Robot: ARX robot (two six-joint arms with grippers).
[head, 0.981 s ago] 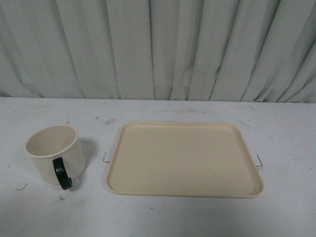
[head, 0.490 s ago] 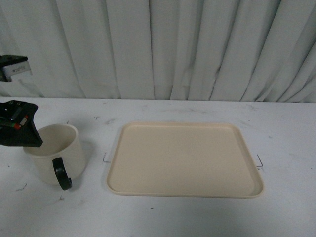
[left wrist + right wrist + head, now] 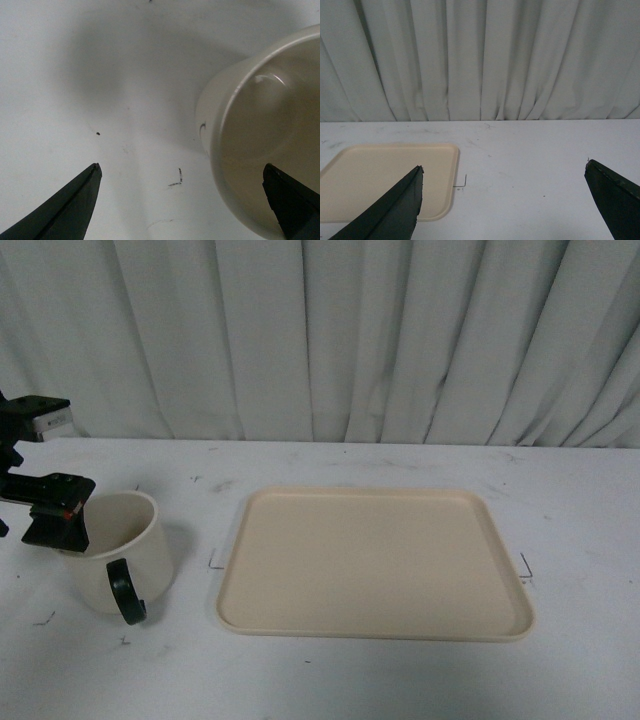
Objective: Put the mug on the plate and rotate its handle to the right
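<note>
Straddling the rim of the cream cylindrical mug (image 3: 118,545) with spread jaws, the left gripper (image 3: 52,512) holds nothing; the mug stands on the table (image 3: 580,540) left of the flat beige rectangular plate (image 3: 375,633), black handle (image 3: 127,593) unturned.

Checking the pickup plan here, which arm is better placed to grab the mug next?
Left. The left gripper hangs open at the mug, one finger over its inside, the other outside its wall. The right gripper, also open, faces the plate and table, no mug in its view.
</note>
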